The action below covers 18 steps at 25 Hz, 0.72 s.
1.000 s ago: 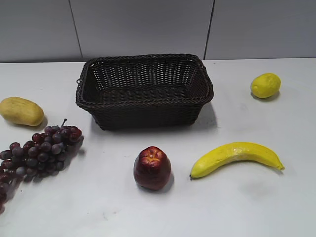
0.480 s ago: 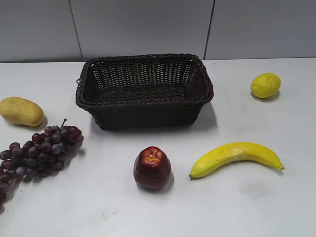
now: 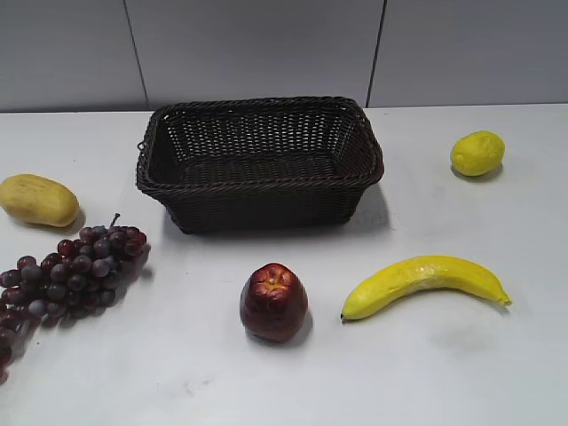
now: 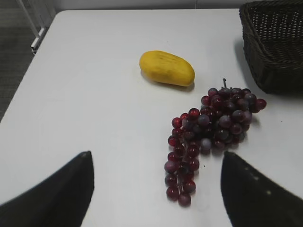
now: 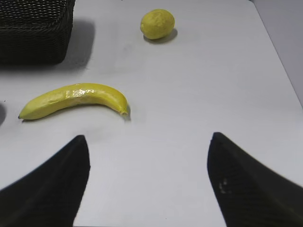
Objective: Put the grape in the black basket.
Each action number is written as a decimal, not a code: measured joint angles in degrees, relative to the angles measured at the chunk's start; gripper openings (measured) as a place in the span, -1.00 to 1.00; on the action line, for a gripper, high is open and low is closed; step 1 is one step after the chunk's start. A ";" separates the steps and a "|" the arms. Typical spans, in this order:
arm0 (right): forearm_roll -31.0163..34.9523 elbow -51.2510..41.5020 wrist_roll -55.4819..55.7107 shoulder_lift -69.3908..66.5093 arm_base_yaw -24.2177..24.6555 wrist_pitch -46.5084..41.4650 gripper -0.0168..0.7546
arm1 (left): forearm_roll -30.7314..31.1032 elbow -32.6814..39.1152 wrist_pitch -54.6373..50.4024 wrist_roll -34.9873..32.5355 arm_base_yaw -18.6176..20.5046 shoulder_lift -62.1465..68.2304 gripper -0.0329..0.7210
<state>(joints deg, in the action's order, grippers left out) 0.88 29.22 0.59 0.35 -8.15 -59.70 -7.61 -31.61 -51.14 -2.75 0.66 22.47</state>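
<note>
The grape bunch [image 3: 75, 266], dark red-purple with a thin brown stem, lies on the white table at the left, in front of and left of the black basket [image 3: 259, 191]. In the left wrist view the grapes [image 4: 213, 127] lie ahead of my open left gripper [image 4: 156, 158], their lower tip between the two fingers; the basket's corner [image 4: 274, 47] is at upper right. My right gripper [image 5: 147, 142] is open and empty over bare table. Neither gripper shows in the exterior view.
A yellow mango-like fruit [image 3: 37, 199] lies behind the grapes, also in the left wrist view [image 4: 166, 68]. A dark red apple [image 3: 273, 302], a banana [image 3: 424, 282] [image 5: 73, 100] and a lemon [image 3: 477, 153] [image 5: 157, 23] lie on the table. The table's left edge [image 4: 28, 71] is near.
</note>
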 joint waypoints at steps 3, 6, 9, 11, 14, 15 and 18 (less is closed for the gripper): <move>0.00 0.00 0.00 0.00 0.00 0.00 0.57 | -4.62 -1.11 4.44 -3.33 0.00 9.17 0.73; 0.00 0.00 0.00 0.00 0.00 0.00 0.57 | -10.22 -2.63 7.13 -8.53 0.00 18.75 0.73; 0.00 0.00 0.00 0.00 0.00 0.00 0.57 | -14.32 -4.71 7.81 -12.88 0.00 27.92 0.73; 0.00 0.00 0.00 0.00 0.00 0.00 0.57 | -16.35 -6.11 8.03 -15.55 0.00 33.83 0.73; 0.00 0.00 0.00 0.00 0.00 0.00 0.57 | -18.41 -8.35 8.23 -18.29 0.00 41.19 0.73; 0.00 0.00 0.00 0.00 0.00 0.00 0.57 | -18.78 -9.02 8.62 -19.02 -0.19 43.45 0.72; 0.00 0.00 0.00 0.00 0.00 0.00 0.57 | -19.06 -10.17 11.39 -20.44 -2.28 48.86 0.72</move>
<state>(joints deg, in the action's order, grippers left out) 0.88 29.22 0.59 0.35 -8.15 -59.70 -26.67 -41.78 -39.75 -23.19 -1.61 71.33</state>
